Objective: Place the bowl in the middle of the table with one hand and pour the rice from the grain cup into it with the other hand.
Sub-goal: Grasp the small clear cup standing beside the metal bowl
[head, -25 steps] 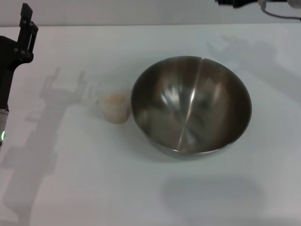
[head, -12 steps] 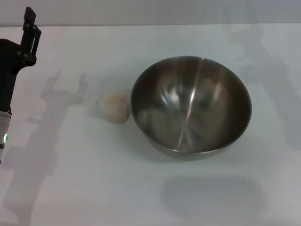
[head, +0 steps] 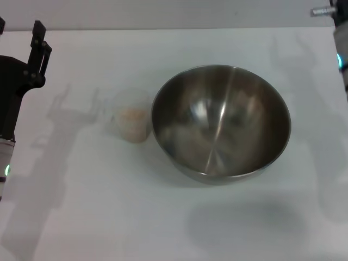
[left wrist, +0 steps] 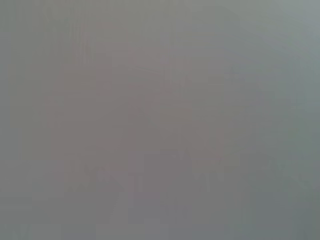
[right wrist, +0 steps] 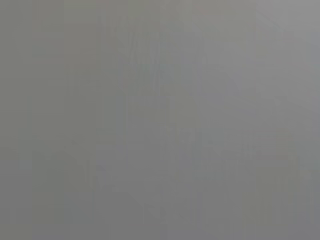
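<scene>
The bowl [head: 221, 122] sits on my desk [head: 109, 217] roughly at its middle, a little toward the right edge, upright and with no rice in it that I can see; the grain cup [head: 132, 123] stands just beside it on the side toward the left edge, close to its rim though I cannot tell whether they touch, with the rice [head: 132, 116] lying in it as a pale mass; my left tool [head: 22, 38] hangs near the left edge toward the far left corner, well apart from the cup, its dark fingers [head: 39, 38] standing apart with nothing between them; my right arm shows only as a sliver at the far right corner, and I cannot tell how its tool stands; both wrist views give me plain grey and nothing to steer by; I judge the bowl placed and the pour not begun; the risks from here: the cup is clear and faint against the white desk, so I could misjudge it and knock it over, spilling rice; it stands so near the bowl that a finger may strike the steel and shove the bowl off centre; a hasty tilt could throw grains past the rim
</scene>
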Tool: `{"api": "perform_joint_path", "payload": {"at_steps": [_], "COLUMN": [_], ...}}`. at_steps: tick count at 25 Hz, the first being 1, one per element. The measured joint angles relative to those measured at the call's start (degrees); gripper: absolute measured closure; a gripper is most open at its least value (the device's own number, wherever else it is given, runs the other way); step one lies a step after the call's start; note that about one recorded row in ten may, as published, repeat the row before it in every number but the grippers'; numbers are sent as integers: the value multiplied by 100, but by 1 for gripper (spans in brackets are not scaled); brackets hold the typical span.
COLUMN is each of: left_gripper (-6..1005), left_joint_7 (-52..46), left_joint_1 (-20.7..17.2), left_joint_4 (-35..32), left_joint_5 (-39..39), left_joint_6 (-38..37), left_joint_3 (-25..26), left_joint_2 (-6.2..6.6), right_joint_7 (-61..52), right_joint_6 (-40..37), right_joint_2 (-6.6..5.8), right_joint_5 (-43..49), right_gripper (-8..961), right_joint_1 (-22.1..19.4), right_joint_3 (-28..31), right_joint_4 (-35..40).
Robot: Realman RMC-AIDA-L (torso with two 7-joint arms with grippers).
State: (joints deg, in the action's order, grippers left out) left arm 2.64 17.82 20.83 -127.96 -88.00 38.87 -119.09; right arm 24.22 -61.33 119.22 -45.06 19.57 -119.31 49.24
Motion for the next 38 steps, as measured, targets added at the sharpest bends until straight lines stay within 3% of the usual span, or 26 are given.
{"api": "perform_joint_path", "payload": {"at_steps": [5,9,23,35,38], "left_gripper": [333,333,333,335,337], "left_joint_7": [-35,-36,25,31,36], "left_joint_1": [-95,-149,-438,-207,-2], "left_joint_4": [8,39,-33,-68,-84], "left_joint_5": [26,32,4,-2,24], "left_joint_6": [80,306,1122,1968,2273], "left_joint_3": [-264,-485,-1221,-1345,-1314], "left_joint_2": [0,0,-1,0,0], "right_joint_7": [-3135,-4340,-4331,-4324,-4324], "right_joint_6": [-1284,-1625,-1677,-1693,-1736], "right_joint_2": [-41,-111,-195,-240,-241], "right_joint_5": [1076,1241,1253,1254,1254], "right_gripper": [405,406,407,407,407], "right_joint_1": [215,503,603,664,641], "right_joint_3": [260,331,536,550,550], "right_joint_4": [-1865,-2935,-3765,-3868,-3878]}}
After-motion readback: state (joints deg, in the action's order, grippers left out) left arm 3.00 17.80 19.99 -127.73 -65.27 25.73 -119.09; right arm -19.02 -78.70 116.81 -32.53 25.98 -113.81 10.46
